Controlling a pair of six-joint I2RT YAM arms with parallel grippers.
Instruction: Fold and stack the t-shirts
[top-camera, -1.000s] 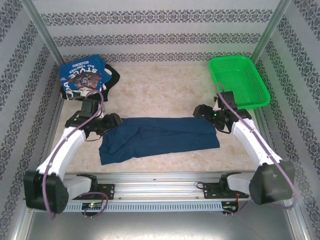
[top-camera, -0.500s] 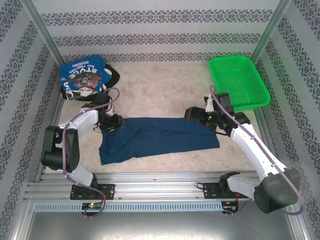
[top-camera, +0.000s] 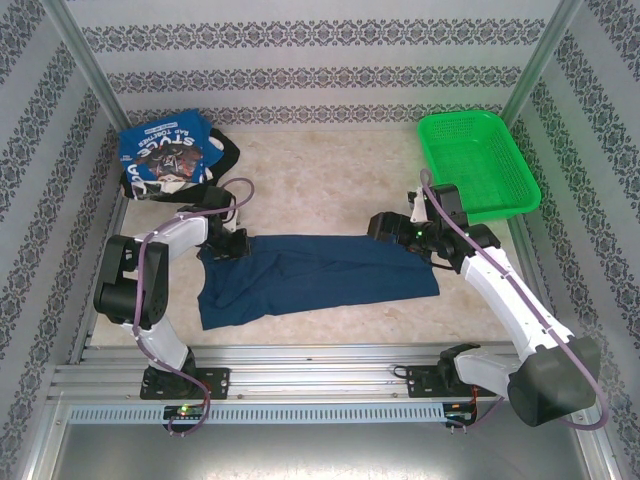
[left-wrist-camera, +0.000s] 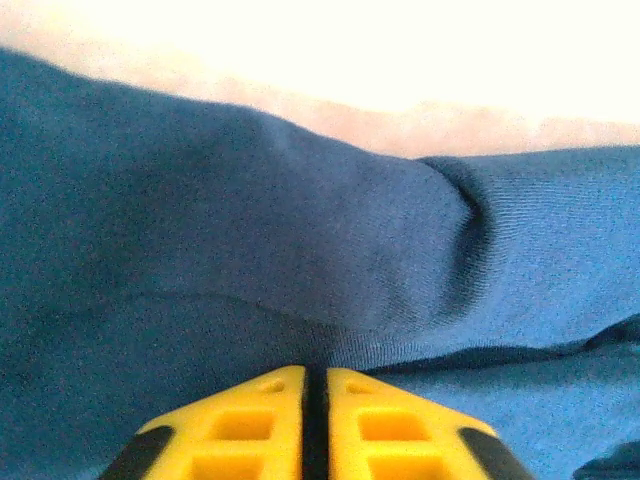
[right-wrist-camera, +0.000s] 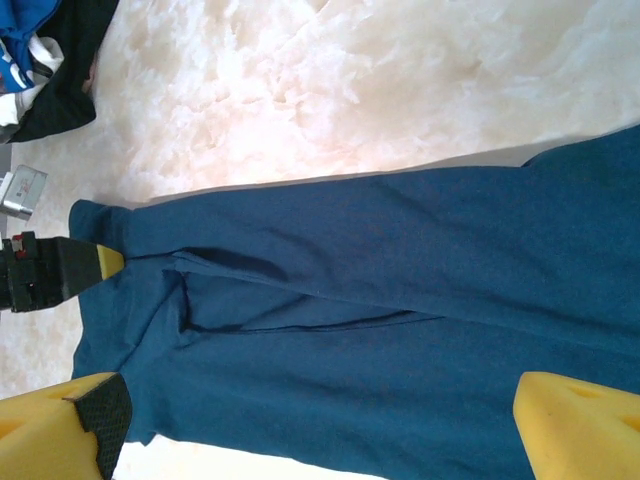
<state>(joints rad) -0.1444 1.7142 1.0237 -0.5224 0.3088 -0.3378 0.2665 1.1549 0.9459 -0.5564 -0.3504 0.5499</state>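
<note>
Top external view shows you the navy t-shirt spread lengthwise across the middle of the bench, folded into a long band with a wider flap at its left end. Your left claw sits at the shirt's far left corner. In the left wrist view its yellow fingers are pressed together on the navy cloth, which bunches into a ridge just ahead of the tips. Your right claw is at the far right corner of the shirt, jaws spread wide over the cloth and gripping nothing. The blue t-shirt with white lettering lies at the far left corner of the bench on the black t-shirt. The green basket stands at the far right.
</note>
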